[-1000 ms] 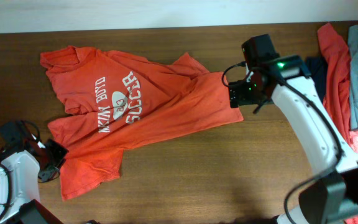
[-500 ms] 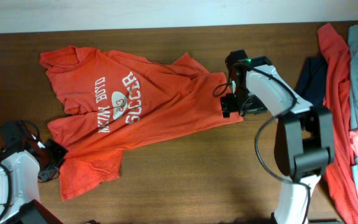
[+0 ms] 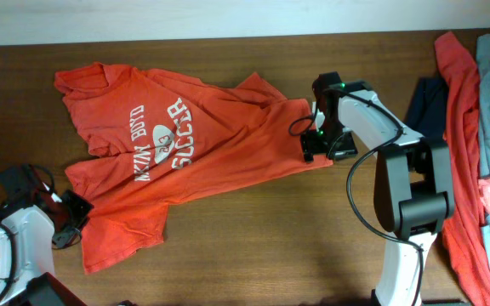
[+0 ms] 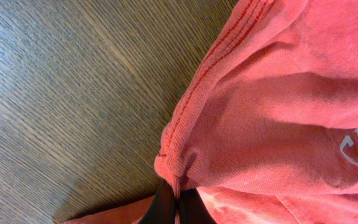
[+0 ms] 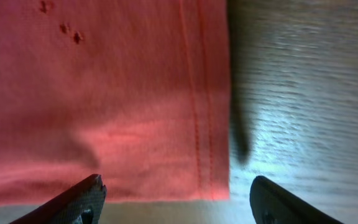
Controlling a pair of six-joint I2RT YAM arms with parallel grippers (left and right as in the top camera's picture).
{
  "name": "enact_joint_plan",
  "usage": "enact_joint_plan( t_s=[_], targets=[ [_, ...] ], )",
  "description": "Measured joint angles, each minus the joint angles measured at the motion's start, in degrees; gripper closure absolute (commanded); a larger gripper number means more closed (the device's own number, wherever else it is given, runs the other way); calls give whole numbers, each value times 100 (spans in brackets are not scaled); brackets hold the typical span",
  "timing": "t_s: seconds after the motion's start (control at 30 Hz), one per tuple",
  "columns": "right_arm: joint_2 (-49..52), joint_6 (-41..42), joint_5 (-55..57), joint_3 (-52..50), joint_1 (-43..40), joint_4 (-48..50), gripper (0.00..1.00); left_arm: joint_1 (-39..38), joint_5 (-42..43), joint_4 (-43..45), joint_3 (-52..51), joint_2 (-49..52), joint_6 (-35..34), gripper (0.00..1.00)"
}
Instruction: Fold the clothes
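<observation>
- Left half of the worktop (image 3: 253, 246), toward the back edge: orange-red T-shirt (image 3: 202, 153) spread out, front up, soft knit, wrinkled, short sleeves, one bottom corner flipped up.
- White printed lettering (image 3: 164, 140) across the chest, slightly cracked look.
- Hem is double-stitched, with neat parallel rows clear in both wrist views. A few small dark specks on the cloth show in the right wrist view.
- Left pincer (image 3: 75, 214), near the front-left corner: pressed together, pinching a bunched fold at the T-shirt's stitched edge. The cloth puckers into the grip.
- Right pincer (image 3: 313, 146), mid-worktop at the T-shirt's right hem: black fingers (image 5: 82, 199) spread wide, straddling the hem corner. Cloth lies flat between them, no pinch seen.
- Right edge of the worktop: pile of other clothes (image 3: 462, 110), red, grey-blue, navy and pink, limp, draped in long overlapping strips and running off the front edge.
- Worktop is dark brown wood with fine straight grain. It looks mostly matte, with a glare patch just beside the hem in the right wrist view.
- Pale wall (image 3: 228, 17) runs along the back edge.
</observation>
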Motion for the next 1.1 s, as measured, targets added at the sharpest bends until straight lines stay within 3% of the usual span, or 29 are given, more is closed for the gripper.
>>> enact_joint_plan(
  t_s=[0.1,0.17,0.37,0.8,1.1],
  targets=[
    [-22,-2,15,-236,2,188,23,0,0,0,0,0,0,100],
    [-70,2,33,-323,2,289,31,0,0,2,0,0,0,100],
    [-142,-33,63,-452,-2,444,96,0,2,2,0,0,0,100],
    [-455,-52,-79,-398,-2,-81,96,-85,219,-415,212,-2,173,100],
    [-3248,-52,162,527,-2,-520,96,-706,616,-1290,1851,-778,566,100]
  ],
)
